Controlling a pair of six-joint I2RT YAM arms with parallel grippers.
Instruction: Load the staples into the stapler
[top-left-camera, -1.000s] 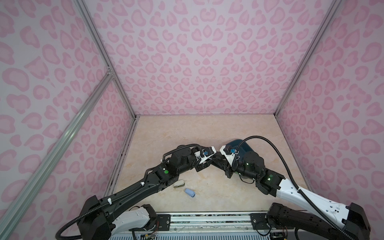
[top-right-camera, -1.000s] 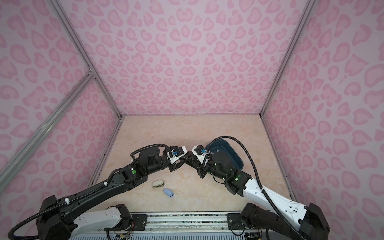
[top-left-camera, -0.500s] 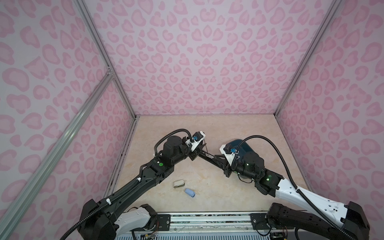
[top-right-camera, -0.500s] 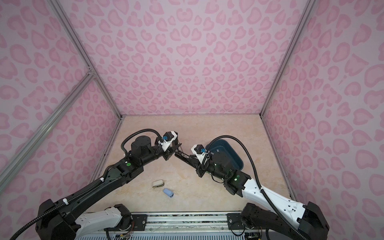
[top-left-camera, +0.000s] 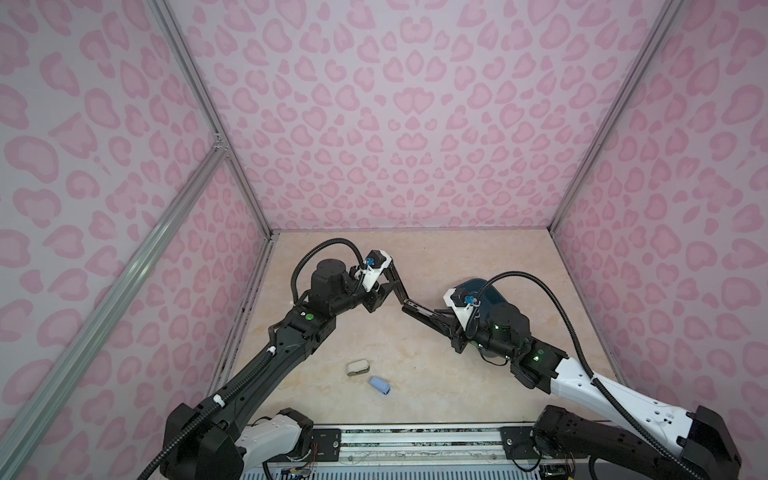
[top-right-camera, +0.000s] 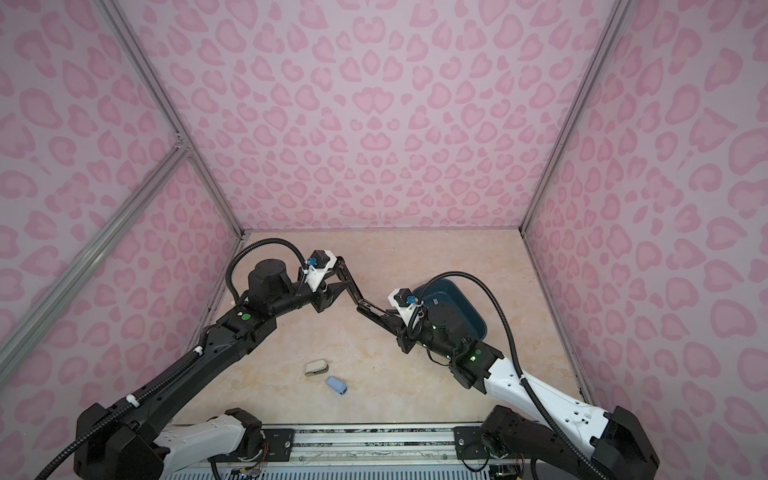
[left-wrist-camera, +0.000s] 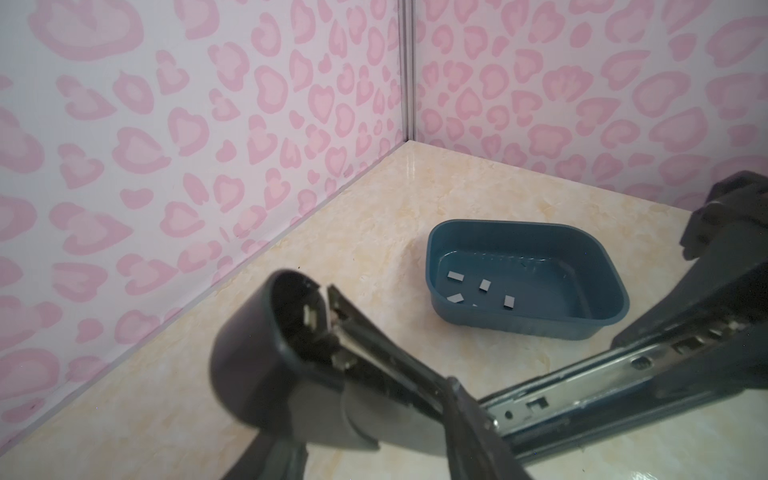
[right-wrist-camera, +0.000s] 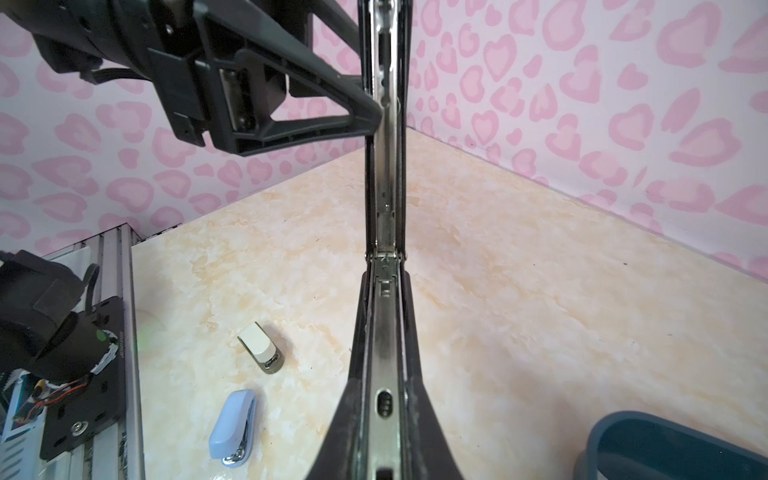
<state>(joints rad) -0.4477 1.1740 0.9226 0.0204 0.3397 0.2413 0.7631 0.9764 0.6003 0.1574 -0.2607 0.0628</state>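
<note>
A black stapler (top-left-camera: 398, 279) hangs open above the table, spread at its hinge between both grippers. My left gripper (top-left-camera: 392, 289) is half open around its cover (left-wrist-camera: 291, 374). My right gripper (right-wrist-camera: 384, 291) is shut on the other half, and the bare metal magazine (right-wrist-camera: 384, 340) runs between its fingers. In the left wrist view the cover's rounded cap is nearest and the magazine (left-wrist-camera: 602, 374) stretches away to the right gripper. Several staples (left-wrist-camera: 484, 285), small pale grey strips, lie in the dark blue tray (left-wrist-camera: 519, 328). In both top views the right arm hides the staples.
The blue tray (top-right-camera: 473, 316) sits at mid right, partly under the right arm. Near the front, a small white stapler (top-left-camera: 358, 368) and a small light-blue stapler (top-left-camera: 380, 385) lie on the beige table (top-left-camera: 415, 257). Pink patterned walls close in three sides.
My left gripper has risen and drawn back to the left, swinging the stapler's cover open away from the magazine. The right gripper has stayed almost still with its half.
</note>
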